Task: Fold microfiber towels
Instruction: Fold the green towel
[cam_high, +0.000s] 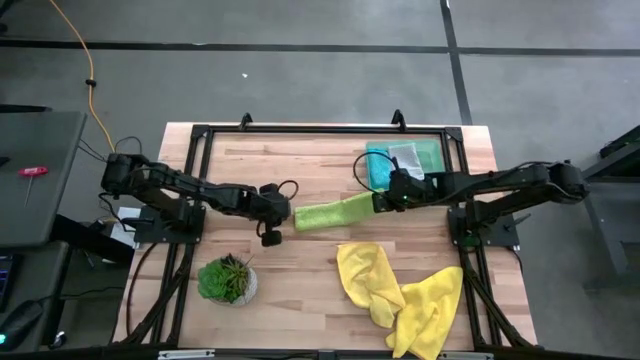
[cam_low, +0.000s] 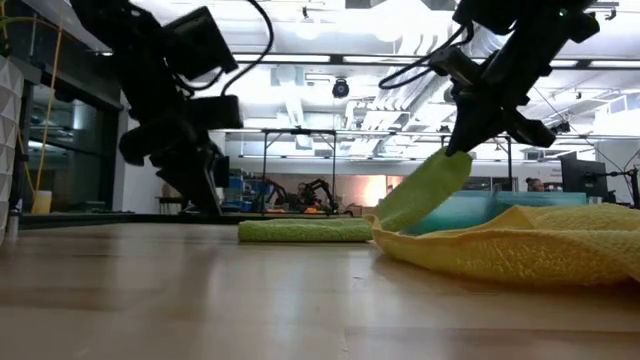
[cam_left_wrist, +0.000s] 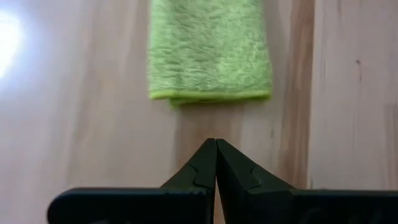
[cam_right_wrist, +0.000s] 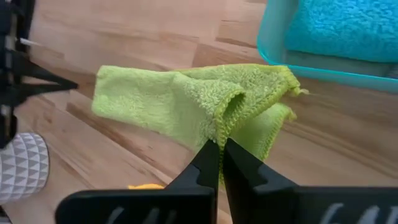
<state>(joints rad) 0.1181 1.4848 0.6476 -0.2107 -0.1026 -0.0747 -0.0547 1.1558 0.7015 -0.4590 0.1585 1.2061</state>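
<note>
A lime green towel (cam_high: 335, 211), folded into a long narrow strip, lies across the middle of the table. My right gripper (cam_right_wrist: 219, 146) is shut on its right end, which is raised off the wood in the low view. The strip slopes down from there, and its left part (cam_low: 305, 230) rests flat on the table. My left gripper (cam_left_wrist: 216, 146) is shut and hovers just short of the strip's left end (cam_left_wrist: 208, 93), touching nothing. Two yellow towels (cam_high: 370, 275) (cam_high: 430, 310) lie crumpled near the front right. My right gripper pinches the lime towel's right end between its two fingers at a bunched, hemmed edge (cam_right_wrist: 227, 124), several layers together. The fingers slant down at it from above and the table's right. That end is lifted clear; the strip slopes down with its left end on the table.
A green tray (cam_high: 432, 152) at the back right holds a folded teal towel (cam_high: 380, 168) and a pale one (cam_high: 407, 155). A small potted plant (cam_high: 228, 280) stands near the front left. Bare wood lies between the plant and the yellow towels.
</note>
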